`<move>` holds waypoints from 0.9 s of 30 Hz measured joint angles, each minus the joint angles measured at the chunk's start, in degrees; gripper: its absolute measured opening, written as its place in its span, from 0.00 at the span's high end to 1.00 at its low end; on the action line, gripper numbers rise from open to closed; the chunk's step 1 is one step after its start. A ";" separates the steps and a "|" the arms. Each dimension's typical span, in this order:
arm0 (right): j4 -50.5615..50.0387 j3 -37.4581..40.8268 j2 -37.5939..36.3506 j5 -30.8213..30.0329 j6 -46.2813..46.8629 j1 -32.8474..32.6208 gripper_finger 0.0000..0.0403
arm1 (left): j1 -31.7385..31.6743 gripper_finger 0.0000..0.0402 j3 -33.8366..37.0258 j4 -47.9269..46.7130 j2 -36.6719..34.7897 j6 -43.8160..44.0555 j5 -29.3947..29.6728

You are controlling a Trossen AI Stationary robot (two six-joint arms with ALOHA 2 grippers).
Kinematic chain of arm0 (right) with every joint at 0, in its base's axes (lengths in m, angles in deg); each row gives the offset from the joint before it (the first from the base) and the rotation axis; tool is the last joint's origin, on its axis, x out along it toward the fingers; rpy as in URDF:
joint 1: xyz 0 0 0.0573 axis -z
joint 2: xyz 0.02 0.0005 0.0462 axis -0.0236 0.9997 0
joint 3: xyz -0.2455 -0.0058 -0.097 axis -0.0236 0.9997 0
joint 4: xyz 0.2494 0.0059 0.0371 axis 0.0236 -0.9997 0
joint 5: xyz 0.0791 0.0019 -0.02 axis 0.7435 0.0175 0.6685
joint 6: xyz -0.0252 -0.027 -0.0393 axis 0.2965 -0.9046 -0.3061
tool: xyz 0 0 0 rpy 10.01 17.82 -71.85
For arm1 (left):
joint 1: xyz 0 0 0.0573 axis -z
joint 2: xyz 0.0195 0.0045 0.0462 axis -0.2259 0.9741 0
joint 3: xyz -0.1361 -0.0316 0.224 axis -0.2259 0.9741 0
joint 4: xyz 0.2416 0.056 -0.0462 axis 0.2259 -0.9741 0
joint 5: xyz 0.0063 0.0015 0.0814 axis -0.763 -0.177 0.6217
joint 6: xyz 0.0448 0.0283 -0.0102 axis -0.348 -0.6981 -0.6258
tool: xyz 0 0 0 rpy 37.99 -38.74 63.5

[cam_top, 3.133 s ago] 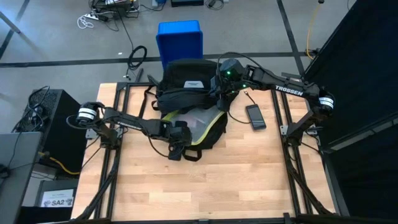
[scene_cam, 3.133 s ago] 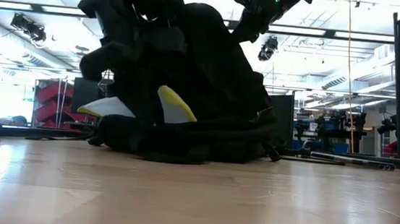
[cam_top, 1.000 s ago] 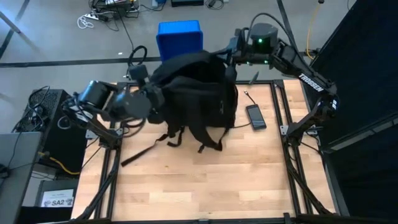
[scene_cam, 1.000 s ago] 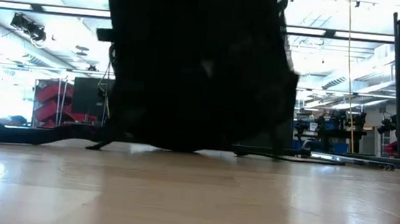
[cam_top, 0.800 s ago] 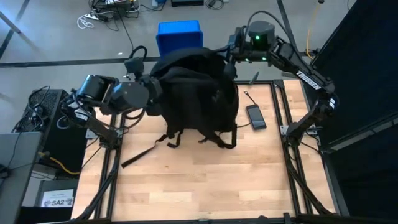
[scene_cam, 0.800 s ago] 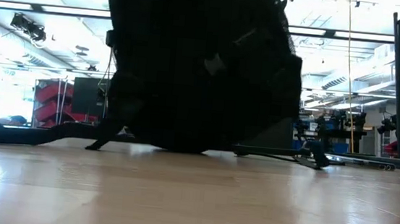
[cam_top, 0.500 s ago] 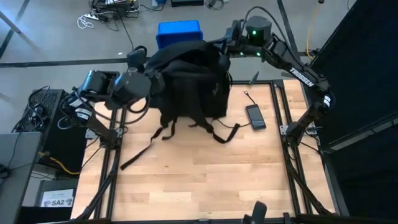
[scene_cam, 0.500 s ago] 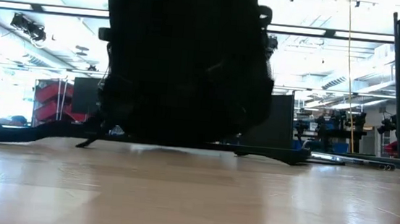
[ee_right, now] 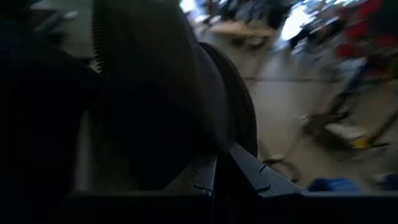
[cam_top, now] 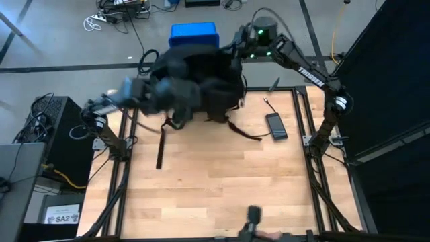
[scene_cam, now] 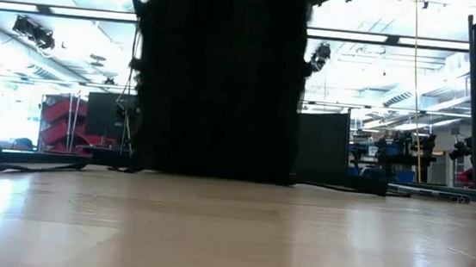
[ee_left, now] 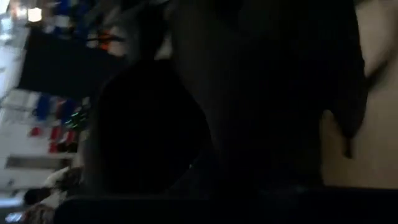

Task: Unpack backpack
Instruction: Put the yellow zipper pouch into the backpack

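Left pincer (cam_top: pixel 176 94): we see it clamped on the backpack's (cam_top: pixel 208 84) left side.
Right pincer (cam_top: pixel 236 55): clamped on its far right top.
Backpack: we find it lifted above the bench's (cam_top: pixel 215 181) far edge, straps dangling.

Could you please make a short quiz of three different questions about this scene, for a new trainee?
1. True or false: the backpack lies flat on the table.
2. Which object lies on the table near the right arm's side? A) phone B) mug C) book
3. Fill in: behind the backpack, on the floor, stands a ____ bin.

Key:
1. False. Both arms hold it up at the table's far edge: left gripper and right gripper are shut on it, straps dangling.
2. A, the phone.
3. Blue, the blue bin.
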 joint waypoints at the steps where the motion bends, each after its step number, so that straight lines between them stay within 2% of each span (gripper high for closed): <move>1: -1.03 0.00 0.58 1.41 0.02 -0.95 1.00 | 1.25 1.00 3.39 0.95 0.02 2.13 -1.03; 4: -4.86 0.00 1.57 5.00 -0.38 -4.93 1.00 | 5.50 1.00 14.87 4.93 0.01 8.50 -8.14; 6: -8.29 0.60 1.71 5.98 -1.92 -8.27 1.00 | 8.88 1.00 22.05 9.58 0.05 13.15 -10.86; 12: -13.68 7.02 1.66 5.67 -5.63 -19.15 1.00 | 17.62 1.00 40.61 24.50 -0.09 27.36 -14.21; 16: -14.20 15.72 1.56 1.11 -7.06 -25.72 1.00 | 22.37 1.00 49.20 34.05 -0.08 37.02 -14.88; 22: -1.70 32.75 1.60 -1.54 -0.57 -33.02 1.00 | 27.72 1.00 58.77 50.12 -0.05 40.60 -15.52; 27: 6.22 41.15 1.58 -7.53 7.88 -37.36 1.00 | 29.70 1.00 64.21 59.59 -0.05 43.98 -16.82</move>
